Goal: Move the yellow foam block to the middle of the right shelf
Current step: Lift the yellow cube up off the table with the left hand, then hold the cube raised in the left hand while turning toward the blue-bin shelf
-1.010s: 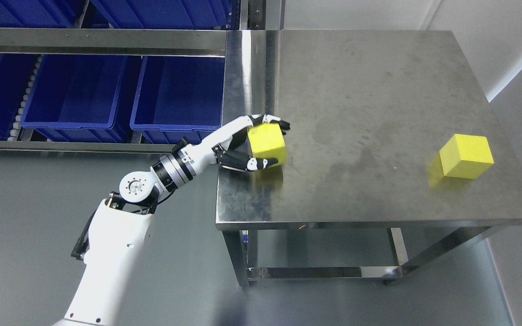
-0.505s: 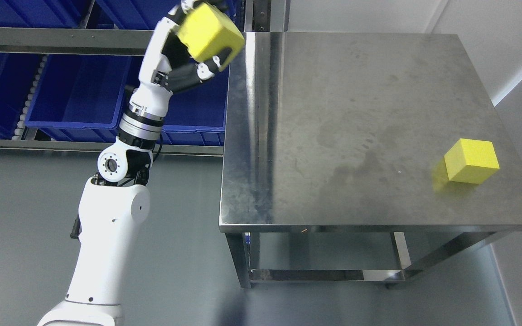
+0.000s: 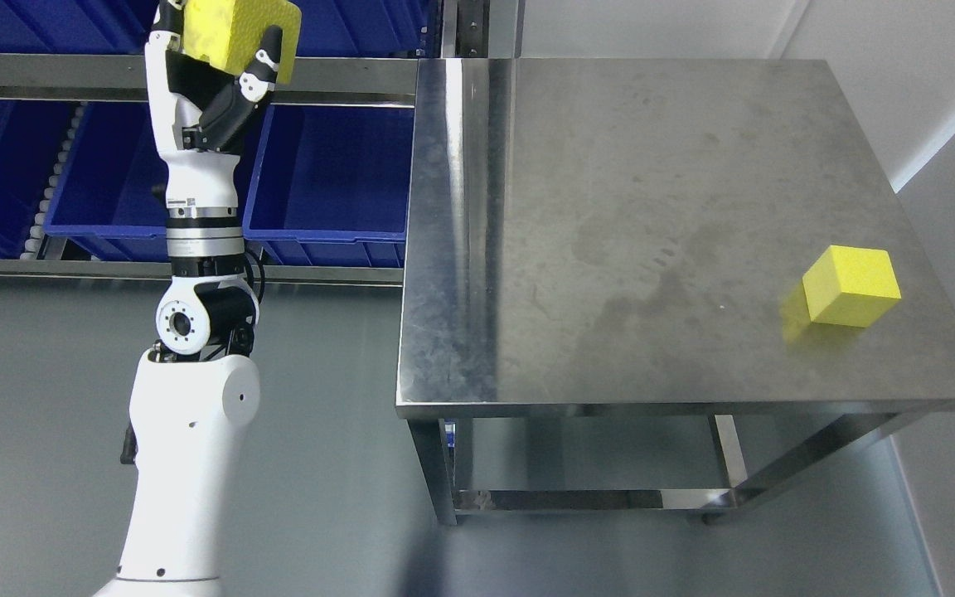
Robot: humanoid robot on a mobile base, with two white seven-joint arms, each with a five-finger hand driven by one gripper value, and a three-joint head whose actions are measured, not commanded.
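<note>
My left hand (image 3: 212,50) is shut on a yellow foam block (image 3: 233,31) and holds it high at the top left, in front of the metal shelf rail (image 3: 71,76) and the blue bins. The block's top is cut off by the picture's edge. The left arm rises straight up from the lower left. A second yellow foam block (image 3: 850,285) sits on the steel table (image 3: 610,249) near its right edge. The right arm is out of view.
Blue bins (image 3: 328,182) stand in rows on the shelf at the left, in an upper and a lower tier. The steel table's left edge lies close to the shelf. A grey floor shows below, a white wall at the right.
My left hand has swung further left with the block, from beside the table's far left corner to in front of the shelf. The picture has shifted slightly.
</note>
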